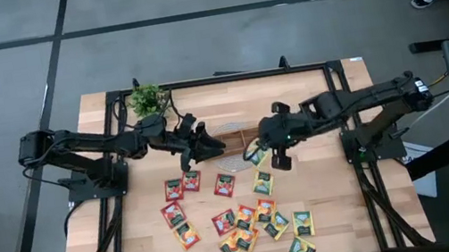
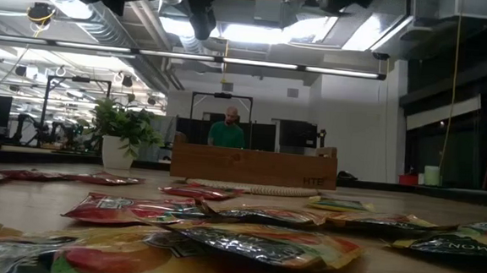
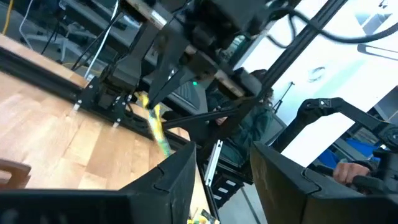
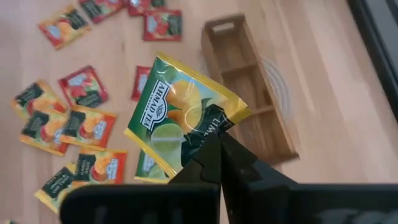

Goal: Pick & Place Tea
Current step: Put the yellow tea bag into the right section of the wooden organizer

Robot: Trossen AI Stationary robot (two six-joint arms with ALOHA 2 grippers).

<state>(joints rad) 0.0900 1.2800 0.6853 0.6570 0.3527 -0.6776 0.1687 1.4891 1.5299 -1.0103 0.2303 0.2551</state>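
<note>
Tea sachets (image 1: 237, 219) lie scattered over the wooden table (image 1: 343, 189), near the front edge. Wooden tray (image 4: 249, 81) w/ compartments sits further back. Right gripper (image 4: 214, 163) is clamped on a lime-lemon sachet (image 4: 177, 115) by its corner, held above the table. Left gripper (image 3: 224, 174) is parted, holding nothing. Sachets look light, thin, floppy, prob. slick foil; best pinched at an edge.

Lab — exposed ceiling ducts (image 2: 90, 13), metal rig frames (image 2: 220, 110).

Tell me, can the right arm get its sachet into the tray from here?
Probably yes: the right gripper, shut on a yellow-green sachet, hangs close by the tray, with nothing between them.
</note>
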